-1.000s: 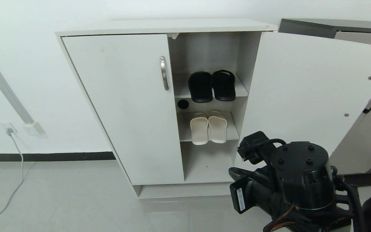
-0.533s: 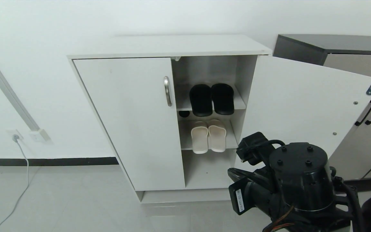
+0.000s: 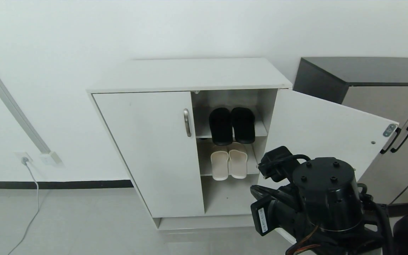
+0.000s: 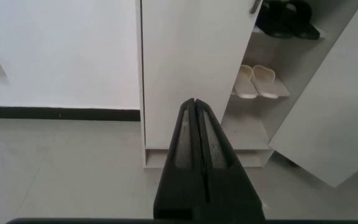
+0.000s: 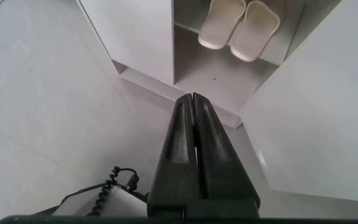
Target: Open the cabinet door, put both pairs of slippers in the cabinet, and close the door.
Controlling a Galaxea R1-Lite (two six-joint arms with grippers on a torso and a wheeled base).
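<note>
The white cabinet (image 3: 190, 74) stands against the wall, its left door (image 3: 147, 152) closed and its right door (image 3: 324, 138) swung wide open. Black slippers (image 3: 231, 125) lie on the upper shelf, white slippers (image 3: 228, 164) on the shelf below. My right arm (image 3: 313, 202) hangs low in front of the open door. My left gripper (image 4: 194, 102) is shut and empty, over the floor before the closed door (image 4: 191, 50), with the white slippers (image 4: 258, 82) beyond. My right gripper (image 5: 193, 96) is shut and empty, above the floor near the cabinet's base, below the white slippers (image 5: 238, 23).
A grey cabinet with black handles (image 3: 384, 106) stands right behind the open door. A wall socket with a cable (image 3: 25, 161) and a slanting conduit are at the left. Bare tiled floor (image 3: 66, 223) lies left of the cabinet.
The whole head picture has shifted: the cabinet now sits lower and smaller, so the camera has moved up or back. The slippers and doors stay as they were.
</note>
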